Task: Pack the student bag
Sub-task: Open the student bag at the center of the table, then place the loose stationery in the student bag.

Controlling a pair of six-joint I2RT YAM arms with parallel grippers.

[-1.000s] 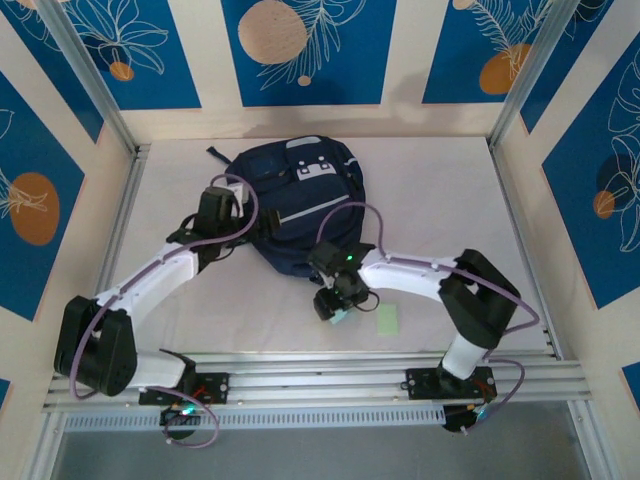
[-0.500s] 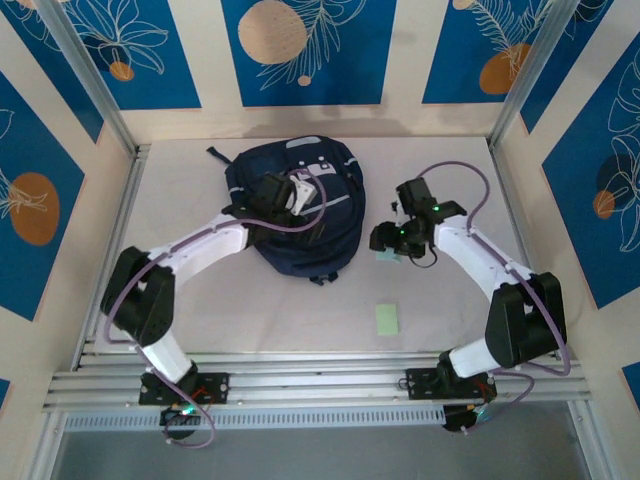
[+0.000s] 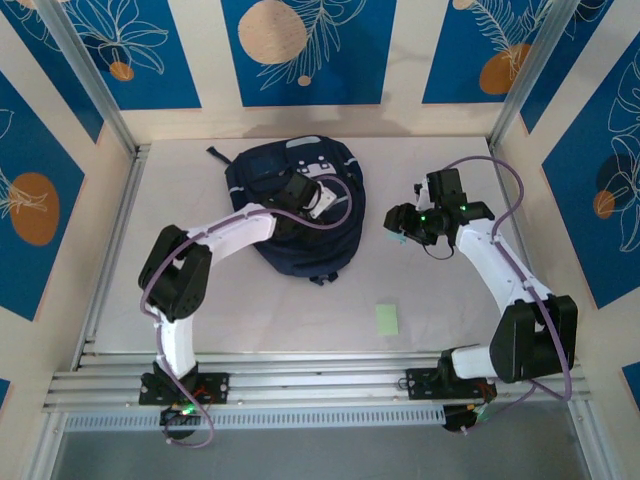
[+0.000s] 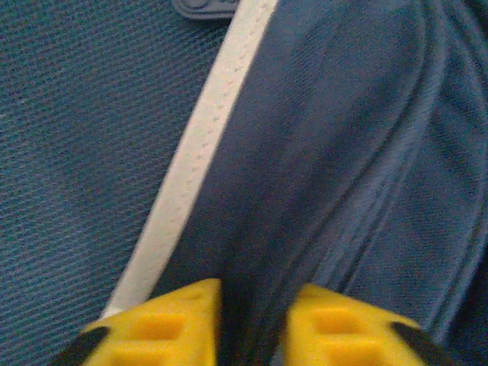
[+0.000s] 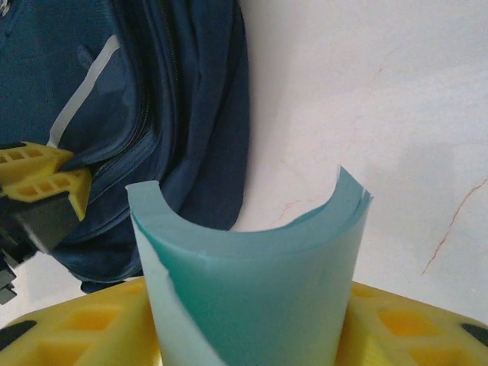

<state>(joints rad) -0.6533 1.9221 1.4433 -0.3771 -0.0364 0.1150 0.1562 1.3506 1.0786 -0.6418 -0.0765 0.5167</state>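
Across the pale, off-white worktop [image 3: 440, 290] you have a boxed-in cell. Cream walls carry blue panels [image 3: 300, 50] printed with orange discs and white leaf outlines, and silver metal posts [image 3: 88, 80] stand at the corners. A ribbed aluminium rail [image 3: 320, 375] runs along the near edge, where both arms are bolted. Faint reddish hairline marks cross the surface in your right wrist view.

Toward the far side, left of centre, lies the large dark navy fabric student bag [image 3: 265, 170]. It rests flat on the worktop with its white-patched front pocket facing up and a dark strap trailing off its far left corner. Its inside is hidden. Your left arm [image 3: 225, 232] reaches over it. The left jaws are closed on a fold of navy fabric just beside the pale grey stripe trim [image 4: 191, 168], around the middle of the bag and next to a zip line.

Your right arm [image 3: 490, 260] hangs over bare worktop just right of the bag, apart from it. The right jaws are gripping a pale teal flexible sheet [image 5: 252, 259], squeezed so that it bows into a curve between the yellow fingers [image 5: 412, 328].

Near the front, between the two arms, a small pale green square slip [image 3: 388, 319] lies flat, well apart from the bag.
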